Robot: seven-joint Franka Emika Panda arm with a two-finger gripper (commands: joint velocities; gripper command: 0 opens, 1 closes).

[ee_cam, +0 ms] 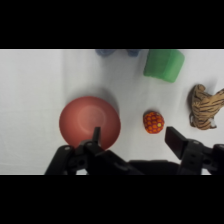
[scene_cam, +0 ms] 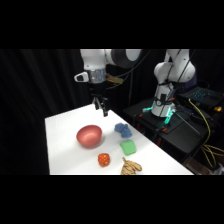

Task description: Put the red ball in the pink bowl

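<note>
On the white table in the side view, the pink bowl sits left of centre and the red ball lies nearer the camera, just to the bowl's right and apart from it. The gripper hangs well above the far rim of the bowl, holding nothing. A green block, a blue lumpy thing and a striped tan toy crowd the ball's right side, so a descent that drifts right could knock them

In the wrist view, the gripper stands wide open and empty, with the ball between the bowl and the right finger. The ball is round and small: I judge that an off-centre close would squirt it sideways toward the striped toy or the green block, and a finger landing on the bowl's rim could tip it
</note>
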